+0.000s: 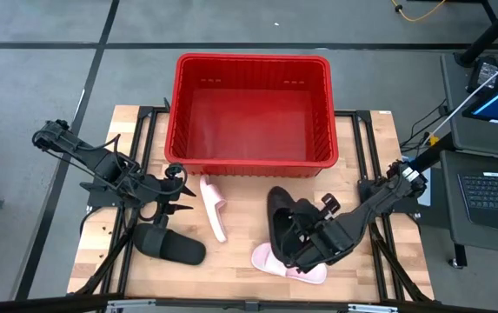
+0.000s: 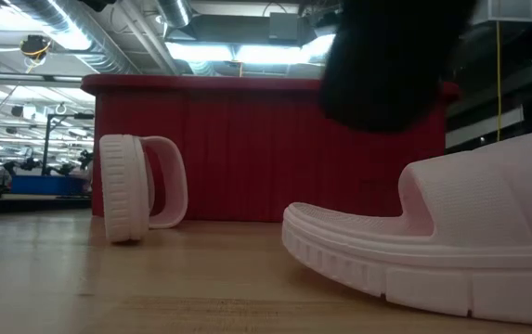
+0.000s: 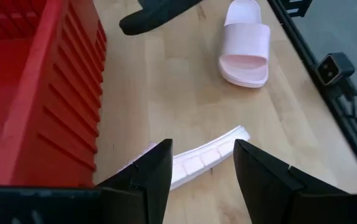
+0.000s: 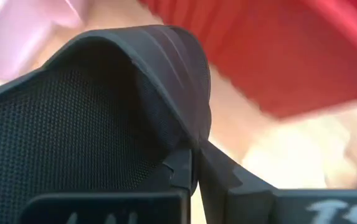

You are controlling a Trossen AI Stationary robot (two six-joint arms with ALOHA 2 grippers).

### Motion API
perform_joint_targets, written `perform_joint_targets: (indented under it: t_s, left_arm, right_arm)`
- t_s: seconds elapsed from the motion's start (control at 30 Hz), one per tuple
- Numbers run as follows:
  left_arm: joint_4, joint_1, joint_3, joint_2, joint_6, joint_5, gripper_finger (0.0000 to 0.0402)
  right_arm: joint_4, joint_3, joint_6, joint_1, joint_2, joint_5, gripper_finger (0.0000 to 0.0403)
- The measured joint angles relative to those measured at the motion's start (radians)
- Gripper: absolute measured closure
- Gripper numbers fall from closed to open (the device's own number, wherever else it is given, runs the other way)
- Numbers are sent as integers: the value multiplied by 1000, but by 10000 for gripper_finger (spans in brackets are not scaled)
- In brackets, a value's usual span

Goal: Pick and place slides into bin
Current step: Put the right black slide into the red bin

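three slides on the wooden table (image 1: 379, 261), a fourth held above it, none in the bin (image 1: 253, 63).

item 1, right gripper (image 1: 296, 245): arm raised and stretched from the table's right edge toward the middle, fingers clamped on the strap of a black slide (image 1: 281, 217). the right wrist view shows fine mesh lining under a smooth ribbed strap. this slide's long axis runs from the gripper toward the bin, with the far end just short of the bin's wall; in the low view it hangs dark above the tabletop.

item 2, pink slide (image 1: 288, 267): flat on its sole, just under and beside the right gripper, long axis across the table. matte foam, ridged sole edge, wide strap.

item 3, left gripper (image 1: 174, 205): arm reaching in from the left, fingers (image 3: 152, 177) parted, not holding anything. just ahead of them a second pink slide (image 1: 214, 207) stands on its side edge, its long axis pointing toward the bin; the grooved tread shows between the fingers.

item 4, second black slide (image 1: 172, 246): lies flat beside the left gripper, away from the bin.

item 5, bin: red plastic, ribbed walls, thick rim, beyond both grippers.
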Motion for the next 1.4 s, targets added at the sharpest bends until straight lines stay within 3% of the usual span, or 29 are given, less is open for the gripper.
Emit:
perform_joint_targets:
  t_s: [0.33,0.7,1.13,1.4]
  left_arm:
    - [84,0,0,0,126,-115,240]
    - [177,1,0,-1,290,-163,302]
    - [269,181,0,-108,295,-157,393]
    - [269,321,0,-161,346,-150,400]
  right_arm:
    - [85,182,-269,-24,0,213,387]
    - [103,284,-532,-123,0,458,387]
    - [85,353,-801,-342,0,469,387]
    - [52,378,-992,-486,-52,469,387]
